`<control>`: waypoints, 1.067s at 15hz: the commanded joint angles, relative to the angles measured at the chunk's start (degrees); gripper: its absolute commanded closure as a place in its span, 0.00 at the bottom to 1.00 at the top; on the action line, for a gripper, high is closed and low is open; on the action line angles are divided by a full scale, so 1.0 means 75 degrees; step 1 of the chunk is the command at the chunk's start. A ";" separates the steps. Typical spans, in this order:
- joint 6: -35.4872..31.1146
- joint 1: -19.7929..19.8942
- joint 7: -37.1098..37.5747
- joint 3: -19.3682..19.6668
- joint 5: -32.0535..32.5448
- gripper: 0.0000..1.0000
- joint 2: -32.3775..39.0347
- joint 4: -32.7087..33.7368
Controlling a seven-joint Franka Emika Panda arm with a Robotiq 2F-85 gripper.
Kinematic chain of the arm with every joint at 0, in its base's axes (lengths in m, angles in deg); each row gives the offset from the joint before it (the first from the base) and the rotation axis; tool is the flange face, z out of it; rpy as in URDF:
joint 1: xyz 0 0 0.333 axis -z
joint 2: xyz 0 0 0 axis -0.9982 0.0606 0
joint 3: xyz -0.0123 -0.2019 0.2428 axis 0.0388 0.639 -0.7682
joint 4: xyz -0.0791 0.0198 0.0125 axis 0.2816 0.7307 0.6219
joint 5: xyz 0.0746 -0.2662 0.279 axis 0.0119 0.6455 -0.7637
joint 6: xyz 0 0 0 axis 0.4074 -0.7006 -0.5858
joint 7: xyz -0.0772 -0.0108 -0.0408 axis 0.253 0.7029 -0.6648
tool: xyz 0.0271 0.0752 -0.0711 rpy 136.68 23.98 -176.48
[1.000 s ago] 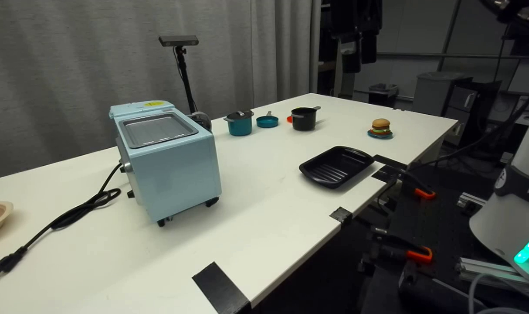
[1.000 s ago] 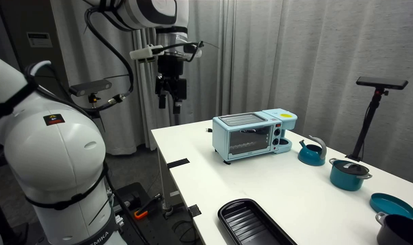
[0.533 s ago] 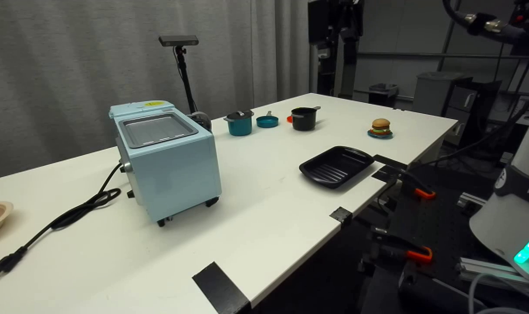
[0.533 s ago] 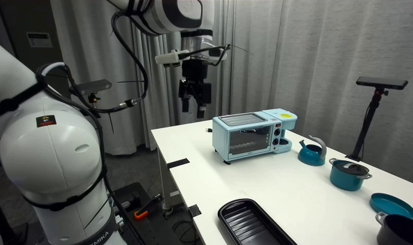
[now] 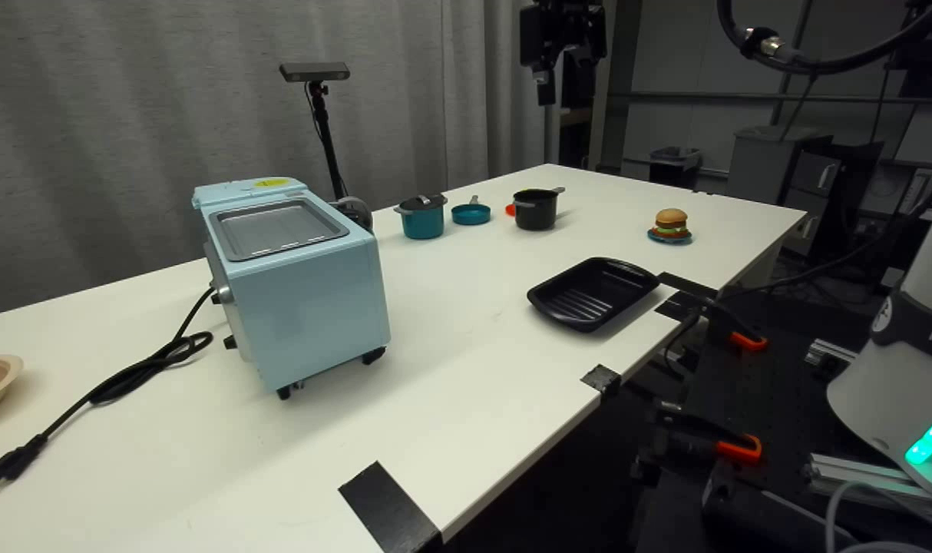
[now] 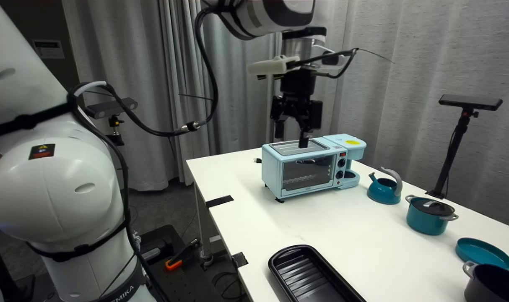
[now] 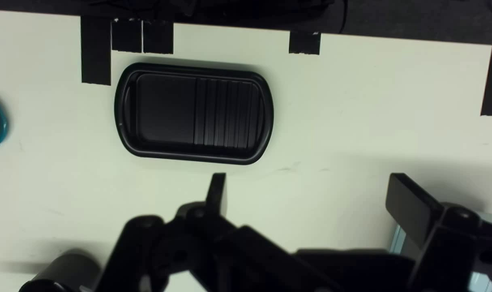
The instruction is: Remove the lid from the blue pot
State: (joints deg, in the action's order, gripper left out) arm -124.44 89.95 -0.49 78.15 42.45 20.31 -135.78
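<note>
One kettle point(image 6: 381, 193), one teal pan point(image 6: 483, 253) flank one blue pot point(image 6: 425, 222), one lid point(image 6: 434, 208) on top; one black tray point(image 7: 165, 108); fingers point(image 7: 410, 207) wide apart, empty.

A squat, round, two-handled blue pot point(image 6: 425, 221), teal in tone, stands upright near an edge of the white surface point(image 6: 342, 228), its round, dark grey lid point(image 6: 434, 208) in place. Seen in both exterior views, the lid, lighter at its centre, lies level across the pot's top.
</note>
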 commanded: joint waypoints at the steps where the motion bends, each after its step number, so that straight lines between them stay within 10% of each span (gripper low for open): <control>1: 0.0106 0.0218 -0.0578 0.0384 0.0107 0.00 0.1182 0.1312; 16: -0.0194 0.0199 -0.0270 0.0332 0.0061 0.00 0.1271 0.1178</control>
State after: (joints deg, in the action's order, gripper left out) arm -124.52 91.56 -3.77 80.97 42.57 29.06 -127.23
